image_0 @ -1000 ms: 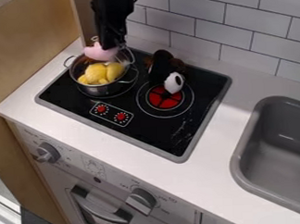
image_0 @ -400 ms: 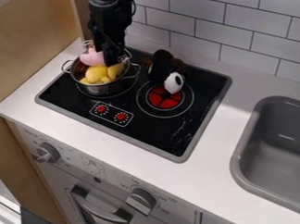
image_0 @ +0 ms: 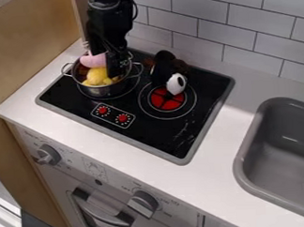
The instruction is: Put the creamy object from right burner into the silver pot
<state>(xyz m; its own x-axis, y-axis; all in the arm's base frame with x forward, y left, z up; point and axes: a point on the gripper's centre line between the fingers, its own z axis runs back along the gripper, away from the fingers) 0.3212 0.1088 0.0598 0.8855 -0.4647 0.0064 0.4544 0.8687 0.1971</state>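
Down into the pot (image_0: 104,90) the gripper (image_0: 120,66) has come since the earlier frame, and the pink thing (image_0: 93,60) has dropped a little toward the pot's left wall. The gripper's lower end is now inside the rim, on the right, with the pink thing just to its left; whether it is spread, pressed together or pinching something, I cannot tell. The pot is silver, upright on the stove (image_0: 150,144), near its left edge. Yellow things (image_0: 96,76) lie in the pot, in front of the pink thing. Which piece is the creamy object I cannot tell; the yellow ones are in the pot, while the toy (image_0: 176,83), with its white part over the right burner (image_0: 166,102), stands near the middle of the stove's back edge. Red dials (image_0: 103,110) sit near the stove's front edge, toward its left corner. At the worktop's (image_0: 105,142) right is the sink (image_0: 242,152).
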